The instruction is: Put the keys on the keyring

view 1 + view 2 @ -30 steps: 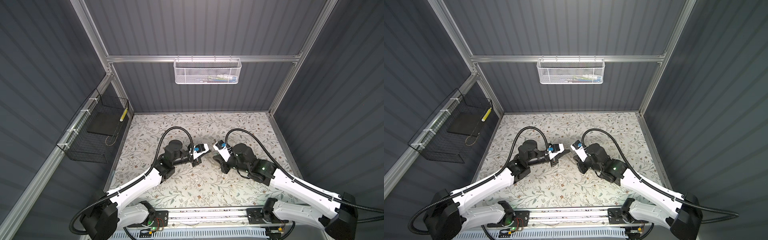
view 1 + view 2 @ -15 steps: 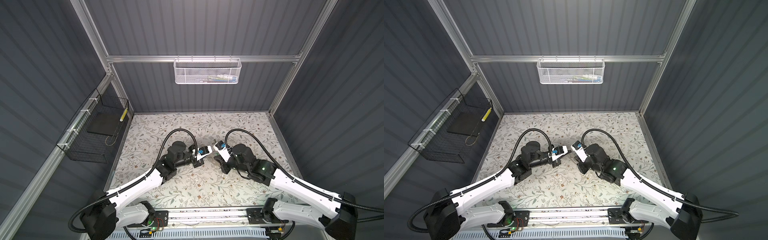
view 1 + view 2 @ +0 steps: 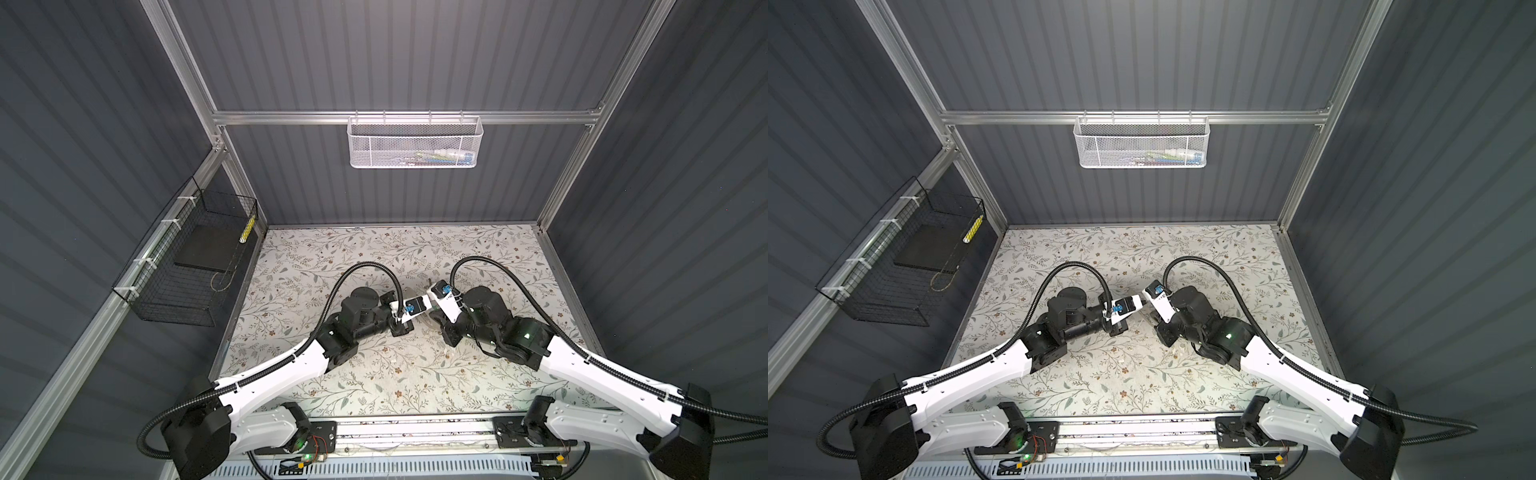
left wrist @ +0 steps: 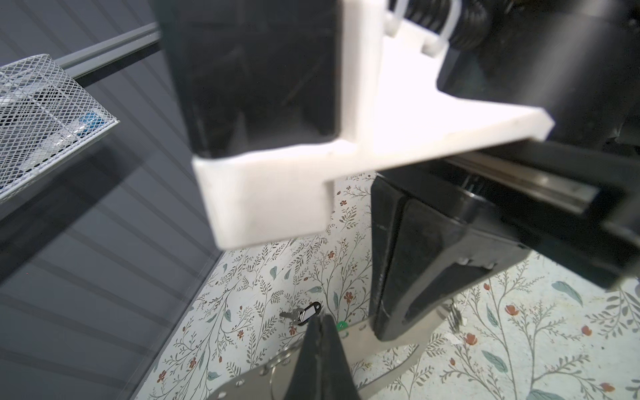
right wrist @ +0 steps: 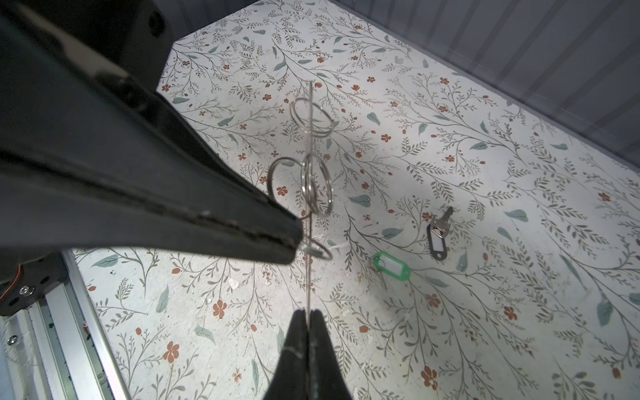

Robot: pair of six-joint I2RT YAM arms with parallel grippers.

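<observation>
Right gripper [image 5: 308, 317] clenched, grasping a thin metal plate [image 5: 308, 277] by its edge. The plate runs straight out from the tips and shows edge-on in the right wrist view. Several bare rings [image 5: 317, 187] are threaded through it further out.

Left gripper [image 5: 293, 242] clenched too, tips right against the plate at the nearest ring [image 5: 318, 252]. Can't tell if it pinches that ring or only touches it.

Left wrist view: same plate [image 4: 242, 384] is flat with small holes, just beside the left gripper's tips.

Keyring [image 5: 391, 266] is this plate with its rings, in the right gripper. A green tag with white label lies flat on the worktop [image 5: 485, 104], past the right gripper's tips and off to one side, well apart from both grippers. A thin metal shaft [image 5: 382, 282] pokes out at the tag's ring end; the ring itself is too small to make out.

Black tag [image 5: 437, 244] with a key [image 5: 441, 223] lies on the worktop just beyond the green one, near it, not touching.
</observation>
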